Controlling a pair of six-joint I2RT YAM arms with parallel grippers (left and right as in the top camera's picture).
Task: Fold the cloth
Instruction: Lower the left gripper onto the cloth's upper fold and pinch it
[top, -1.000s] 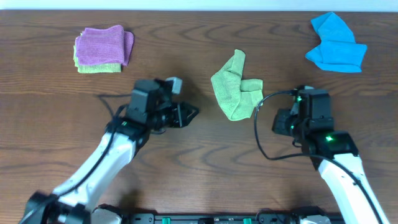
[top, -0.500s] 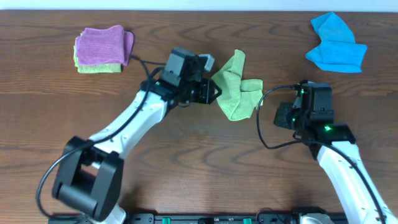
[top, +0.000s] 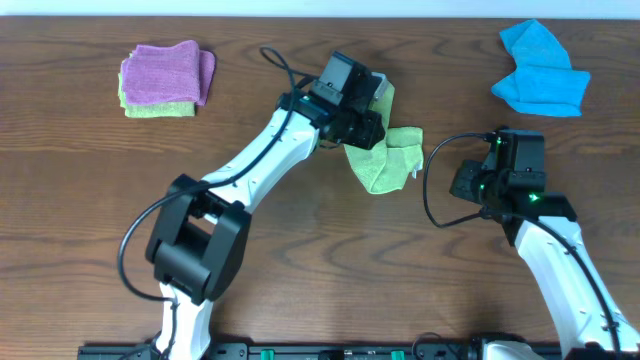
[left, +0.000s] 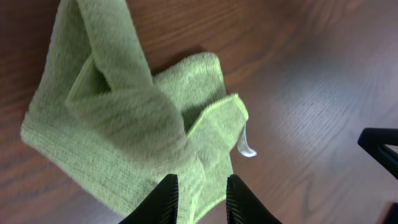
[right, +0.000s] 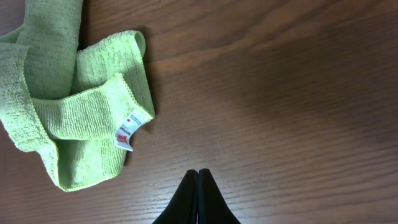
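Observation:
The lime-green cloth (top: 388, 160) lies crumpled on the table's middle, with folds piled over each other. Its white tag (right: 127, 132) sticks out at a right-hand corner; it also shows in the left wrist view (left: 247, 148). My left gripper (top: 370, 128) is over the cloth's upper left part. In the left wrist view its fingers (left: 200, 186) are open, straddling the cloth (left: 124, 124) near a lower edge, with nothing held. My right gripper (top: 462, 184) is to the right of the cloth, apart from it. In the right wrist view it (right: 197, 173) is shut and empty over bare wood, the cloth (right: 68, 118) at upper left.
A folded purple cloth (top: 165, 72) lies on a yellow-green one (top: 158, 108) at the back left. A bright blue cloth (top: 540, 70) lies crumpled at the back right. The table is dark brown wood.
My left arm has moved to the right and away from me, from just left of the cloth to above it. My right gripper has drifted slightly right.

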